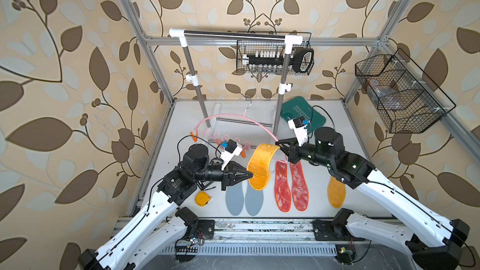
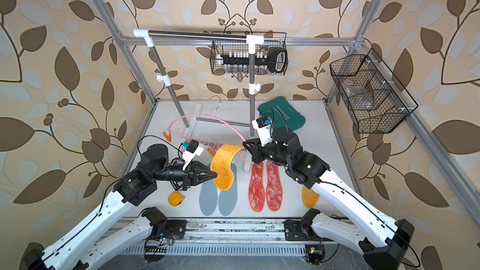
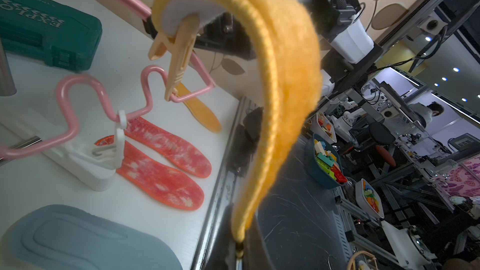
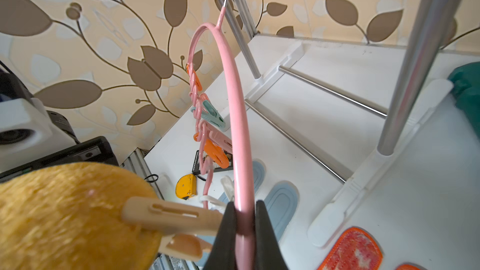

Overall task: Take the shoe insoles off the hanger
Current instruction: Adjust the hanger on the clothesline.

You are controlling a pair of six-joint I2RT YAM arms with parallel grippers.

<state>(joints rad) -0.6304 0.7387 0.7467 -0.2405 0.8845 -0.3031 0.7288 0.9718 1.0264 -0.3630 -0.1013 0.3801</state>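
Above the white table (image 1: 317, 198), the right gripper (image 4: 245, 229) is clamping its jaws tight on the pink hanger (image 4: 235, 100) near the arc's lower end and holding it off the surface. The left gripper (image 1: 250, 176) is pinching one end of the yellow insole (image 1: 259, 167), which is arching up to the beige clip (image 3: 180, 58) that is fastening its other end to the hanger. The blue-grey insoles (image 1: 235, 201), the red mesh insoles (image 1: 283, 190) and the second yellow insole (image 1: 337, 193) are lying flat on the table beneath.

Yellow tape measure (image 1: 202, 198), green case (image 1: 298, 111), garment rack (image 1: 228, 35)
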